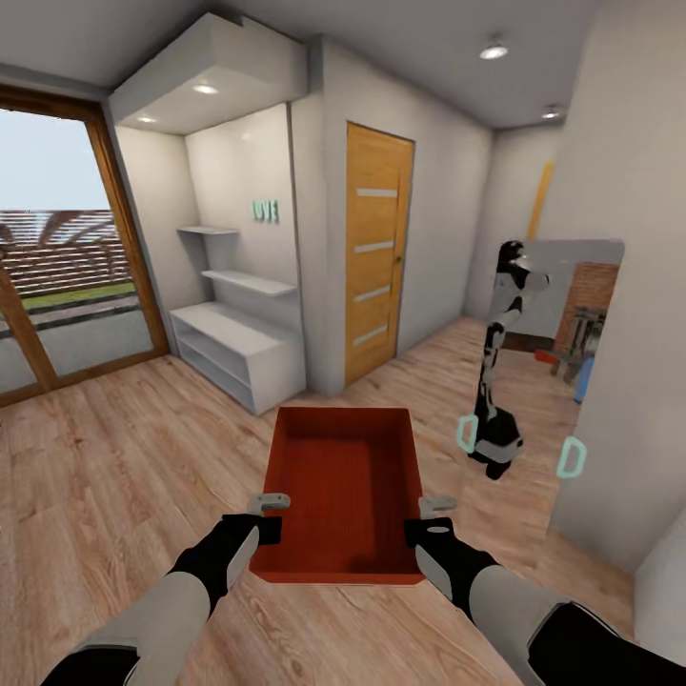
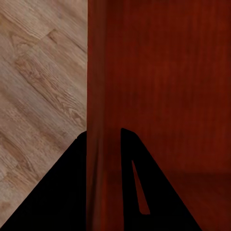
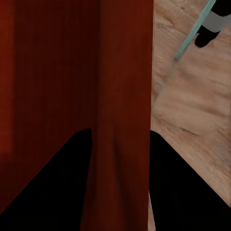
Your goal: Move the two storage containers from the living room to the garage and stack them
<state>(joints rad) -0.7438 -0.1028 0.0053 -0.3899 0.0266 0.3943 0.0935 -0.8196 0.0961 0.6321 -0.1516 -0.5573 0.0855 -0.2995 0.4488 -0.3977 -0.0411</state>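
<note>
Both arms reached forward and slightly inward from the bottom of the head view, forearms roughly level, carrying one orange-red storage container [image 1: 345, 476] between them above the light wood-plank floor [image 1: 124, 476]. The left claw [image 1: 270, 502] pinched the container's left wall near its near corner, and the left wrist view showed its two dark fingers [image 2: 72, 192] straddling that wall, one outside and one inside the bin. The right claw [image 1: 436, 504] gripped the opposite wall in the same way; in the right wrist view its fingers [image 3: 53, 183] sat on either side of the red wall [image 3: 122, 120]. The container was held level with its open side up, showing the finely ribbed bottom.

Ahead stood an orange-wood door [image 1: 376, 252] with four pale slits, closed. To its left was a white shelving alcove [image 1: 233, 324], and farther left a large glazed door [image 1: 57, 257]. A mirror [image 1: 562, 314] on the right wall reflected the robot.
</note>
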